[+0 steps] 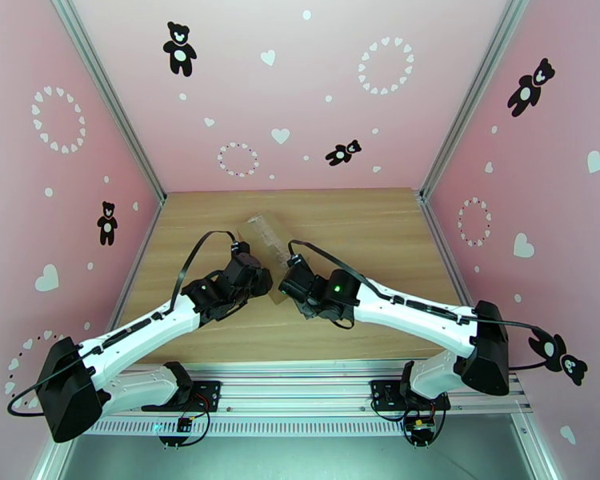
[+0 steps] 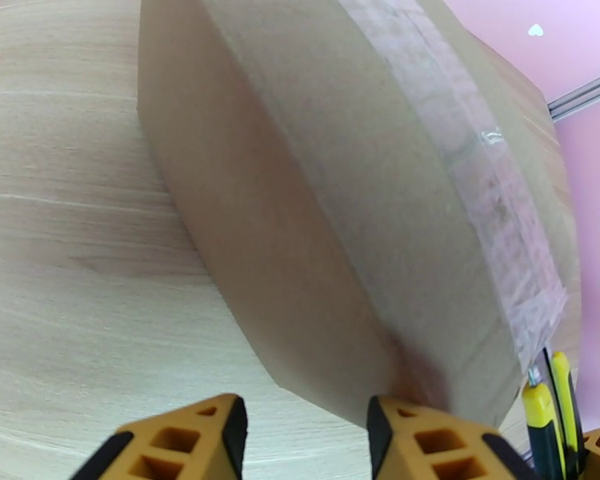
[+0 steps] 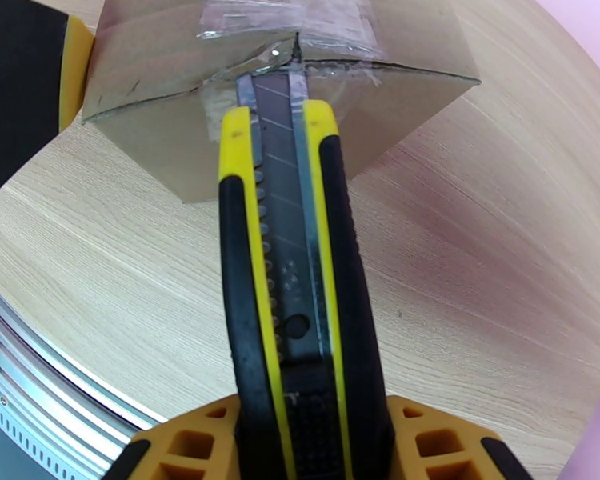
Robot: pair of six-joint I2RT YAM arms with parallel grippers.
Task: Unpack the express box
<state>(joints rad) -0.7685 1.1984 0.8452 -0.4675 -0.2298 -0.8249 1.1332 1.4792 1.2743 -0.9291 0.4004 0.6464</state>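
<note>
Lying mid-way across the table (image 1: 380, 234), top view: express box (image 1: 266, 230), both arms meeting at its near end.

Left wrist: left gripper (image 2: 300, 422), fingers partly open, holding nothing, just beside the box's lower corner.

Right wrist: right gripper (image 3: 308, 430) clamped on utility knife (image 3: 288, 234), blade tip at the taped seam.

Risk: the unbraced box could slide, sending the blade off the tape.
</note>
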